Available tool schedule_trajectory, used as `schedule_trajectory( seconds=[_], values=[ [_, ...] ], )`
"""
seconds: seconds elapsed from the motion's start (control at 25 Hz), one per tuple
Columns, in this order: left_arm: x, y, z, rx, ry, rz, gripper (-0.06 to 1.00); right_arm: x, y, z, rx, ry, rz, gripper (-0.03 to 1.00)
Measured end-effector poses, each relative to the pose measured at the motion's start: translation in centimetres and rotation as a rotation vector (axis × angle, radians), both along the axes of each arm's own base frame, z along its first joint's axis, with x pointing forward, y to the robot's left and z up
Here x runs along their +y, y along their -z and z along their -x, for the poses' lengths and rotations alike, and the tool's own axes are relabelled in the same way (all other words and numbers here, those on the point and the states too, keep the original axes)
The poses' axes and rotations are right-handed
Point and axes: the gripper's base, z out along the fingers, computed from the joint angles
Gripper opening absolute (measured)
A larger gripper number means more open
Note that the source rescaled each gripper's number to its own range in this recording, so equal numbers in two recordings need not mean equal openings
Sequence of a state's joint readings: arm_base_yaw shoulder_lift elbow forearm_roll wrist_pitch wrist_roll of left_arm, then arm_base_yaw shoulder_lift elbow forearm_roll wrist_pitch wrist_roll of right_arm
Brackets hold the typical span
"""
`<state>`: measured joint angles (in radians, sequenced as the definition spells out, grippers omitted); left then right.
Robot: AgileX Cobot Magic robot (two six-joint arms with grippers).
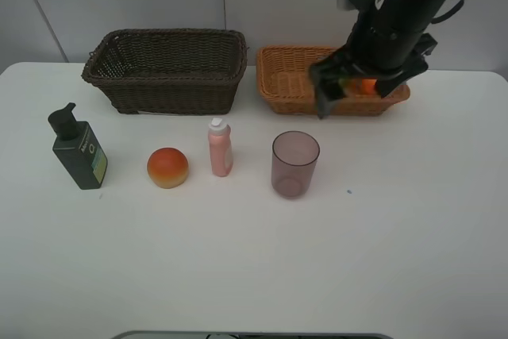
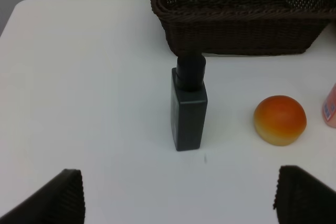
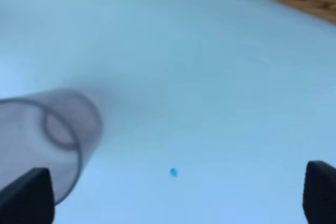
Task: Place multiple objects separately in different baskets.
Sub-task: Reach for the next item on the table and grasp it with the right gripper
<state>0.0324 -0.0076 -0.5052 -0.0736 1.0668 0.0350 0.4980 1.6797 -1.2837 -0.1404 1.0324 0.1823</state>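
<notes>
pump bottle (image 1: 78,152): dark green with a black pump; stood upright at the left end of the row, in front of the dark basket's left end.
peach (image 1: 167,167): red-orange on top, yellow below; set between the pump bottle and the pink bottle, apart from both.
pink bottle (image 1: 220,148): white-capped, upright, near the middle of the row.
cup (image 1: 295,164): translucent purple, mouth up, at the right end of the row, in front of the tan basket's left end.
orange (image 1: 363,85): only partly seen, in the tan basket, behind the right gripper.
dark basket (image 1: 167,85): dark brown wicker, the deeper one, set near the table's back edge.
tan basket (image 1: 278,77): light orange-tan, shallower, just beside the dark basket on its right.
left gripper (image 2: 178,200): jaws spread wide, nothing pinched; aimed at the pump bottle.
right gripper (image 1: 359,89): jaws spread wide, nothing pinched; held over the tan basket's front wall.
table (image 1: 254,260): white; a broad stretch is seen in front of the row and to the cup's right.
gaps: all four items in the row are kept apart.
</notes>
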Motion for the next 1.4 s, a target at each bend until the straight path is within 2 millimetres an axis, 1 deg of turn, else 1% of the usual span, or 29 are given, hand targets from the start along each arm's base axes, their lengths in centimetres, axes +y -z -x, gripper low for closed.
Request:
schedule_trajectory(
  seconds=[0.2, 0.36, 0.52, 0.68, 1.0, 1.12, 1.28, 1.4],
  values=[
    [0.0, 0.0, 0.0, 0.0, 0.0, 0.0, 0.88, 1.8, 0.6, 2.0, 0.001, -0.01, -0.021, 1.0],
    [0.0, 0.0, 0.0, 0.0, 0.0, 0.0, 0.88, 2.2, 1.8, 2.7, 0.002, 0.046, -0.047, 1.0],
    [0.0, 0.0, 0.0, 0.0, 0.0, 0.0, 0.88, 2.3, 2.2, 2.6, -0.023, 0.109, -0.086, 1.0],
    [0.0, 0.0, 0.0, 0.0, 0.0, 0.0, 0.88, 2.4, 2.7, 2.4, -0.013, 0.131, -0.087, 1.0],
    [0.0, 0.0, 0.0, 0.0, 0.0, 0.0, 0.88, 3.0, 5.2, 1.6, 0.02, 0.14, -0.066, 1.0],
    [0.0, 0.0, 0.0, 0.0, 0.0, 0.0, 0.88, 3.1, 5.6, 1.3, 0.011, 0.143, -0.072, 1.0],
    [0.0, 0.0, 0.0, 0.0, 0.0, 0.0, 0.88, 2.6, 5.8, 0.8, 0.003, 0.178, -0.075, 1.0],
    [0.0, 0.0, 0.0, 0.0, 0.0, 0.0, 0.88, 2.6, 6.2, 0.7, 0.009, 0.178, -0.066, 1.0]
  ],
)
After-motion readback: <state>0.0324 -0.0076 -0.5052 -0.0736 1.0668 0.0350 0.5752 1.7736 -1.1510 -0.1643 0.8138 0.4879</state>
